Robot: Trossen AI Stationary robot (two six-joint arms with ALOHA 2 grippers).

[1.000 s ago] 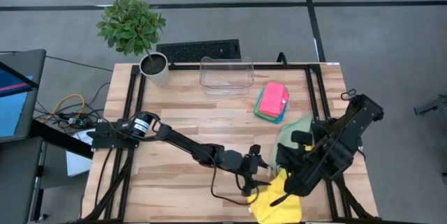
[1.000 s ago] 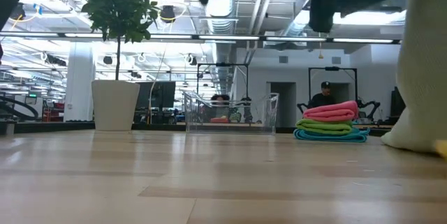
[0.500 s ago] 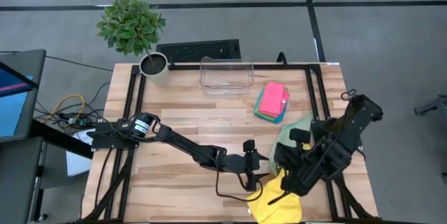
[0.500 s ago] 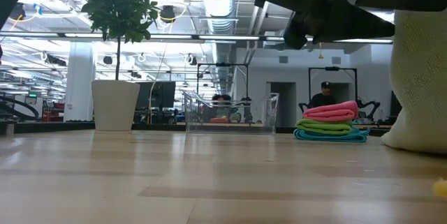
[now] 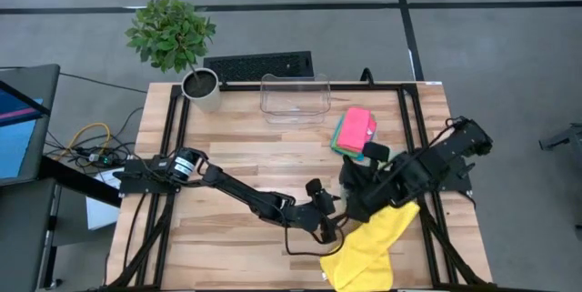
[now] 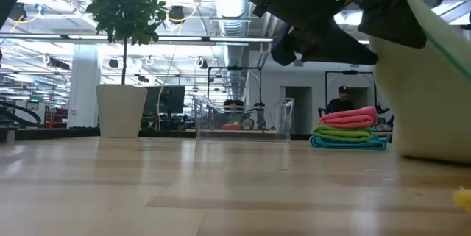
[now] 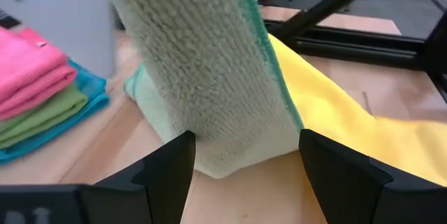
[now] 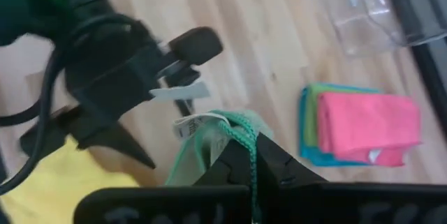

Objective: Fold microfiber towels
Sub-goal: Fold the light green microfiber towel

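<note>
- Since a second ago, the right hand [image 8: 241, 155] has swung toward the tabletop's middle, lifting the pale sage towel [image 7: 209, 77] off the yellow towel [image 5: 368, 248], which now lies uncovered.
- The right hand is pinching the sage towel's green-stitched edge; the left hand [image 7: 241, 165] is spread just beside the hanging cloth.
- The yellow towel overhangs the tabletop's [image 5: 236, 160] near edge; bare wood lies open on the left.
- Five towels: sage, yellow, plus a folded stack [image 5: 355, 133] of three (pink, green, blue) beside the clear bin [image 5: 295, 97].
</note>
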